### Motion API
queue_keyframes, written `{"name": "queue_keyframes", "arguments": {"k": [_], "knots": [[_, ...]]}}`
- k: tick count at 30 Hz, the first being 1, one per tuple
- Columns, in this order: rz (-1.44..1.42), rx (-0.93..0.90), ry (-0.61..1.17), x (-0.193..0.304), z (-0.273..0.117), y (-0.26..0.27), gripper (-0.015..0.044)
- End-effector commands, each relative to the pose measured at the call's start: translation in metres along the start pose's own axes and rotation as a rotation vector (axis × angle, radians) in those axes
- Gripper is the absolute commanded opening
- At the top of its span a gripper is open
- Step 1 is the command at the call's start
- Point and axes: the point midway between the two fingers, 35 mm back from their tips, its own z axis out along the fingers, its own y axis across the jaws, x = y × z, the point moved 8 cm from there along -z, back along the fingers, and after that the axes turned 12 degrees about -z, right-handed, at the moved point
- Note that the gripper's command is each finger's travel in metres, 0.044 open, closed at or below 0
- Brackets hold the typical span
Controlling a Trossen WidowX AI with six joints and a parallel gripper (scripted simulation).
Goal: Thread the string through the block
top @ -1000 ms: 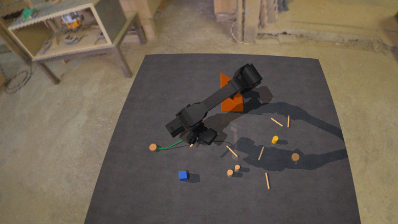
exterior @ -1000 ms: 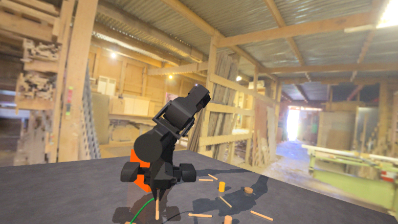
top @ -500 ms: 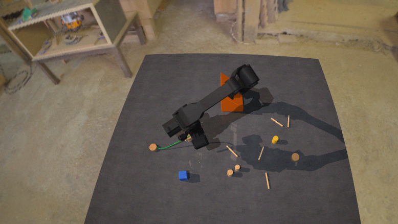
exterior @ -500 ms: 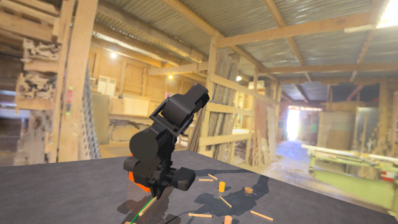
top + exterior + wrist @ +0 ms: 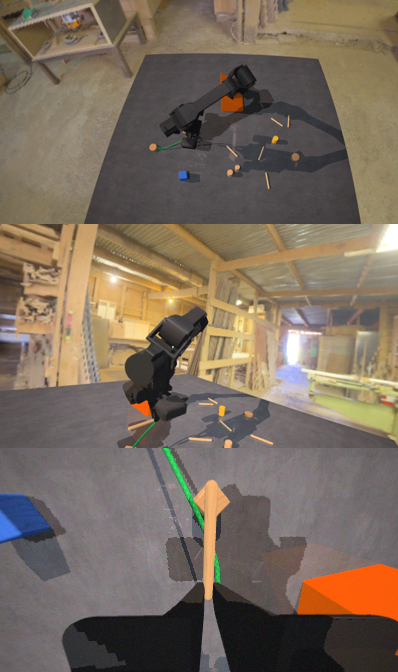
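Note:
My gripper point(image 5: 154, 420) point(image 5: 207, 588) is above the table, shut on one end of the stick point(image 5: 139, 424) point(image 5: 211, 543). The stick's far part sticks out free. The green string point(image 5: 170, 146) point(image 5: 145, 433) point(image 5: 181, 479) runs from the round wooden button point(image 5: 153, 147) to the held end. The wooden block point(image 5: 224, 501) stands on the table below the stick; in the wrist view the stick and string cross in front of it. No hole shows. In the top view the gripper hides most or all of the block. The exterior view shows only a sliver of the block at its bottom edge.
A blue cube point(image 5: 182, 175) point(image 5: 20, 517) and an orange wedge-like object point(image 5: 231, 105) point(image 5: 142, 408) point(image 5: 350, 590) stand nearby. Several loose sticks, small wooden cylinders point(image 5: 229, 172), a yellow cylinder point(image 5: 274, 139) point(image 5: 221, 410) and a brown disc point(image 5: 295, 157) point(image 5: 248, 414) lie farther right.

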Motion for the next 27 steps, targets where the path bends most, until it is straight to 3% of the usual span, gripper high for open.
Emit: {"name": "queue_keyframes", "arguments": {"k": [1, 27], "knots": [[0.126, 0.010, 0.005, -0.002, -0.002, 0.000, 0.0000], [1.077, 0.055, 0.023, -0.012, -0.015, 0.000, 0.0000]]}}
